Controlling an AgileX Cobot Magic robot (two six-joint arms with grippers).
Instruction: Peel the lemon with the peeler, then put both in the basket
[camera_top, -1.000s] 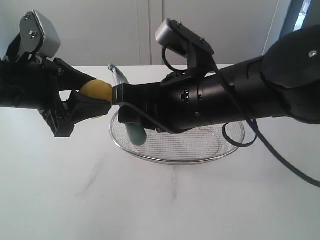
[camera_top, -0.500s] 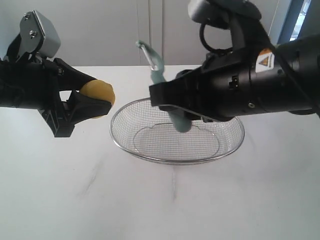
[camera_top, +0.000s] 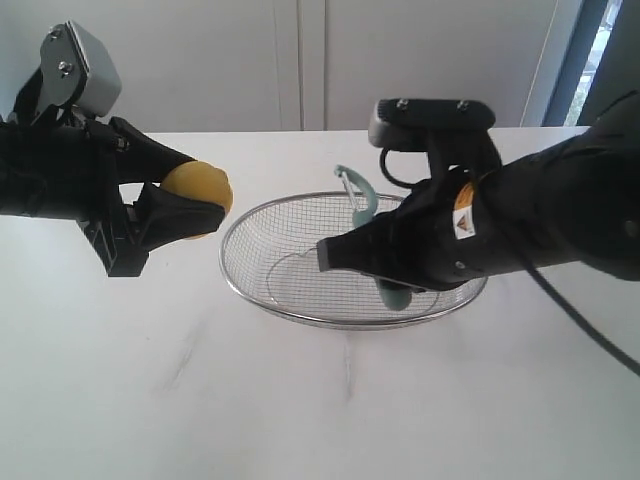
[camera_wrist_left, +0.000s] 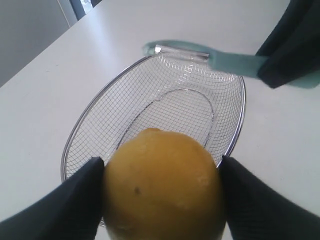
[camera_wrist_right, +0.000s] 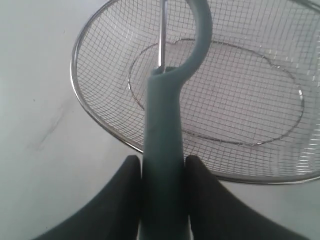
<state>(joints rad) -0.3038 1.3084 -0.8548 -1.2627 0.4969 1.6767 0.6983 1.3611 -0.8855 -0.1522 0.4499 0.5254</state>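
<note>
My left gripper (camera_top: 190, 205) is shut on the yellow lemon (camera_top: 197, 190) and holds it in the air just left of the wire basket (camera_top: 250, 295). In the left wrist view the lemon (camera_wrist_left: 162, 187) fills the gap between the black fingers (camera_wrist_left: 70, 200), with the basket (camera_wrist_left: 75, 137) below it. My right gripper (camera_wrist_right: 162, 165) is shut on the teal handle of the peeler (camera_wrist_right: 162, 135). The peeler (camera_top: 362, 200) hangs over the basket (camera_wrist_right: 87, 107), blade end up and handle end down inside the rim.
The basket stands in the middle of a white table (camera_top: 300, 400). Pale cabinet doors (camera_top: 300, 60) close off the back. The right arm's black body (camera_top: 520, 225) stretches over the basket's right side.
The right arm has swung away from the lemon, to the right and down, carrying the peeler over the basket. The left arm and lemon have stayed put.
</note>
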